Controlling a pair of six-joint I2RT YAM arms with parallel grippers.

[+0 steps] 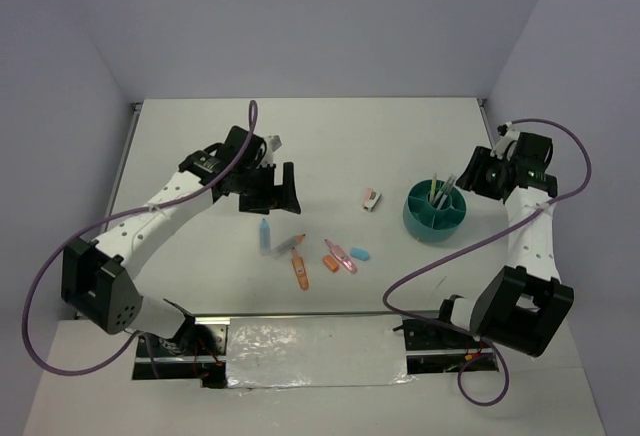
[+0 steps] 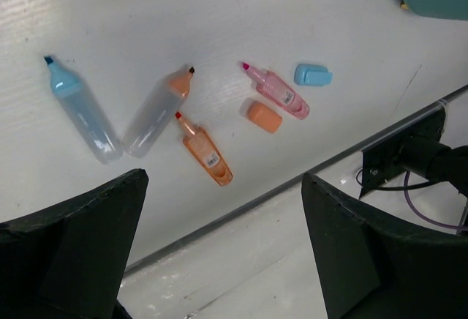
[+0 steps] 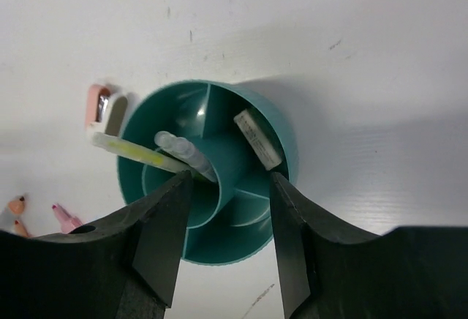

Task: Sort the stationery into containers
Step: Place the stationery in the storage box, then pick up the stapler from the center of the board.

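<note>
The teal divided cup (image 1: 436, 218) stands right of centre and holds a yellow pen (image 3: 131, 151), a clear grey pen (image 3: 183, 154) and a white stick (image 3: 257, 138). My right gripper (image 3: 230, 180) is open and empty just above the cup (image 3: 287, 132); in the top view the gripper (image 1: 470, 176) is at the cup's far right. Loose on the table lie a light blue tube (image 2: 80, 110), a clear orange-capped highlighter (image 2: 155, 114), an orange highlighter (image 2: 205, 151), a pink highlighter (image 2: 278, 92), an orange cap (image 2: 264, 115) and a blue cap (image 2: 313, 74). My left gripper (image 2: 224, 187) is open and empty above them.
A pink-white stapler (image 1: 371, 199) lies just left of the cup, also in the right wrist view (image 3: 102, 107). The table's near edge (image 2: 241, 205) runs close below the loose items. Walls enclose the back and sides.
</note>
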